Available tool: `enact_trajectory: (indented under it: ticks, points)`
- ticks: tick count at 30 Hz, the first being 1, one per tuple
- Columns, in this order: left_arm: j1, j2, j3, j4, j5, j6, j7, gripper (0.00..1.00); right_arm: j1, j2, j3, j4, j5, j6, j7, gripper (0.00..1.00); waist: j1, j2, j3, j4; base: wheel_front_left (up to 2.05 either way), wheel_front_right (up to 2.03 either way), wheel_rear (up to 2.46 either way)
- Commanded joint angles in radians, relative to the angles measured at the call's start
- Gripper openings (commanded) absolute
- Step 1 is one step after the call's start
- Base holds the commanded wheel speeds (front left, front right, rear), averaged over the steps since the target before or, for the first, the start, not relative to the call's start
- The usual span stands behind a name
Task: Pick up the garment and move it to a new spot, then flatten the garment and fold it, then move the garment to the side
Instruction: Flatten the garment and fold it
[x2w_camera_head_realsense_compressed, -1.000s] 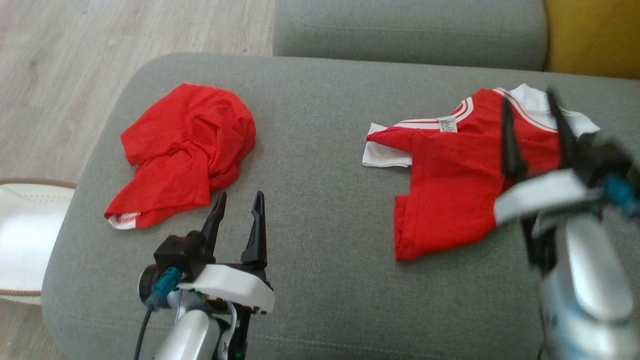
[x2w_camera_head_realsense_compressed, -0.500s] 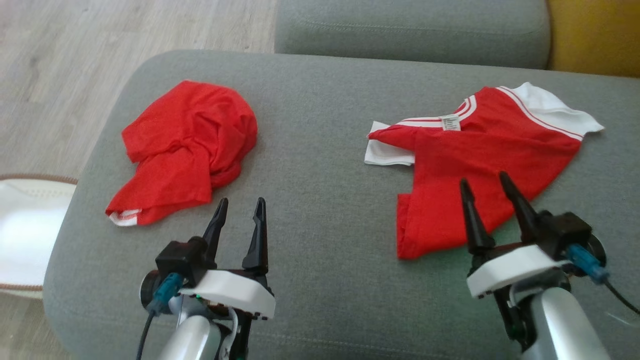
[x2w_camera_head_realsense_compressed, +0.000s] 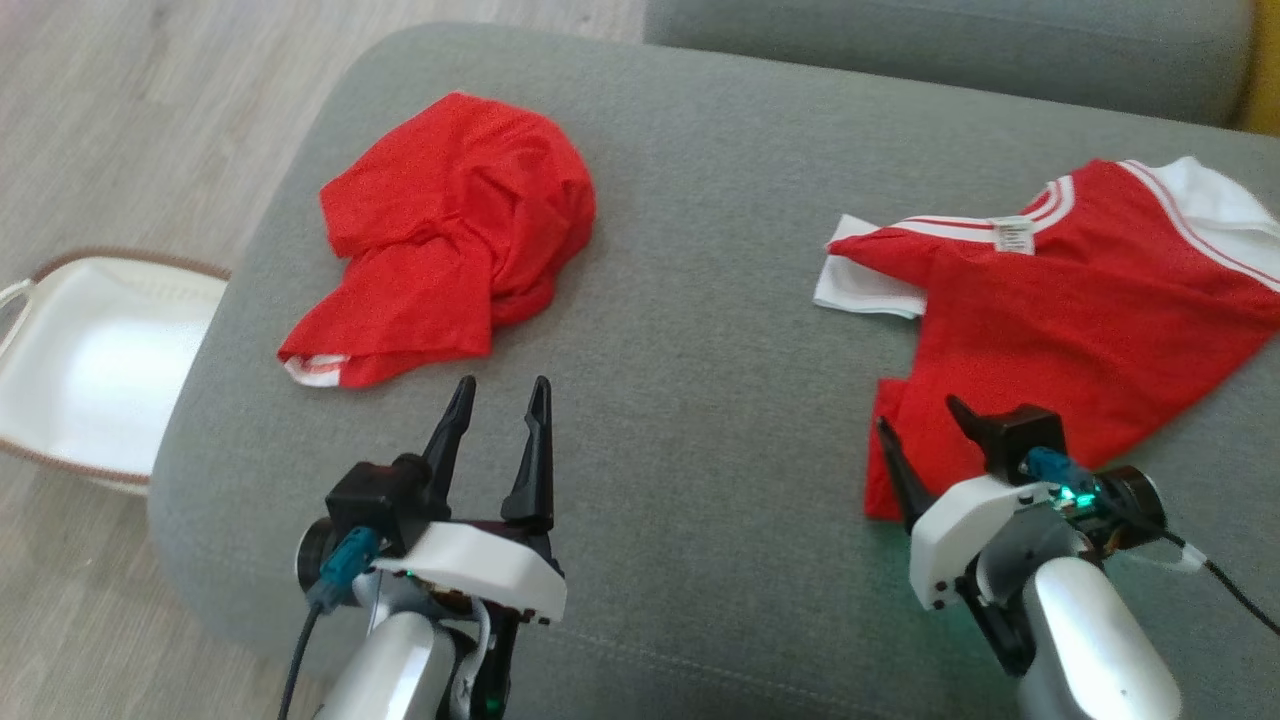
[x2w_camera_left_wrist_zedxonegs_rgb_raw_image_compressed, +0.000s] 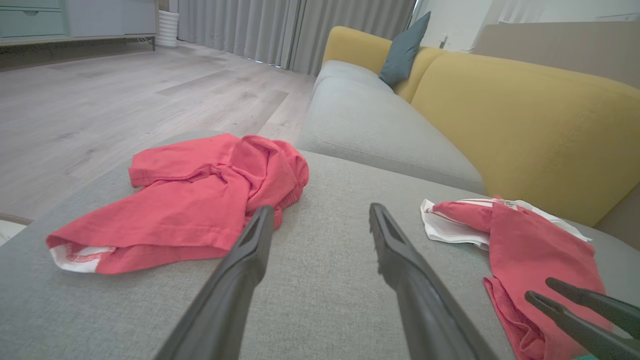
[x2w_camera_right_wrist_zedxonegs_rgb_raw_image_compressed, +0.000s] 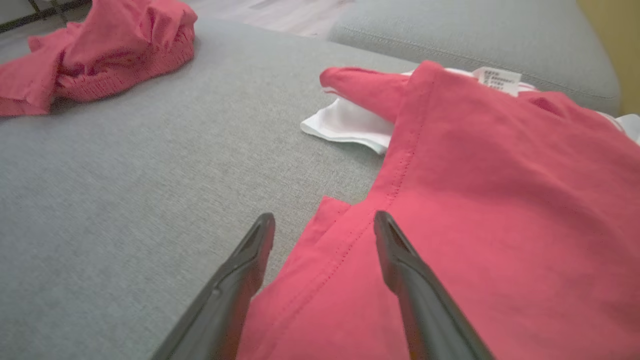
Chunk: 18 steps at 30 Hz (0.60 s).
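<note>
Two garments on a broad grey woven-fabric seat cushion (x2w_camera_head_realsense_compressed: 700, 300), seen from the head and both wrists. Toward the cushion's left end lies a plain red jersey garment (x2w_camera_head_realsense_compressed: 450, 230), crumpled into a rounded heap with deep folds. One flatter flap of it runs toward the cushion's near edge and shows a narrow strip of white trim at its hem. Toward the cushion's right end lies a red T-shirt with white sleeves and white-striped collar (x2w_camera_head_realsense_compressed: 1080, 320), spread much flatter. One white sleeve is tucked beneath a red fold on the side facing the cushion's middle, and a small white sewn-in label (x2w_camera_head_realsense_compressed: 1015, 235) lies exposed at the neckline. The shirt's lower hem is doubled over at the corner nearest the cushion's front. The left gripper (x2w_camera_head_realsense_compressed: 503, 385) stands over bare cushion near the front edge, just short of the crumpled heap, with its jaws spread wide and clear of cloth. The right gripper (x2w_camera_head_realsense_compressed: 916, 412) stands over the shirt's doubled hem corner with its jaws likewise spread wide. In the right wrist view one finger lies over grey fabric and the other over red cloth, with nothing pinched; contact with the cloth cannot be judged.
</note>
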Motion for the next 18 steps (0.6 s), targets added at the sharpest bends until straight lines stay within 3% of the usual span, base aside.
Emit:
enact_trajectory:
  ticks: [1, 15, 16, 18]
  points:
    - [-0.052, 0.002, 0.025, -0.037, -0.004, 0.006, -0.006, 1.00, -0.056, -0.001, 0.000, 0.001, -0.024, -0.001, 0.007, 1.00, 0.0000, 0.0000, 0.020, 0.025, 0.00, 0.00, 0.00]
    - [-0.070, 0.002, 0.023, -0.039, -0.010, 0.011, -0.006, 1.00, -0.105, -0.001, -0.067, 0.185, -0.073, -0.001, 0.034, 1.00, 0.0000, 0.0000, 0.061, 0.031, 0.00, 0.00, 0.00]
    - [-0.073, 0.002, 0.022, -0.038, -0.008, 0.010, -0.006, 1.00, -0.107, -0.001, -0.072, 0.194, -0.073, -0.001, 0.033, 0.06, 0.0000, 0.0000, 0.062, 0.028, 0.00, 0.00, 0.00]
    - [-0.078, 0.002, 0.024, -0.036, -0.003, 0.008, -0.006, 1.00, -0.115, -0.001, -0.076, 0.207, -0.066, -0.001, 0.019, 0.00, 0.0000, 0.0000, 0.062, 0.022, 0.00, 0.00, 0.00]
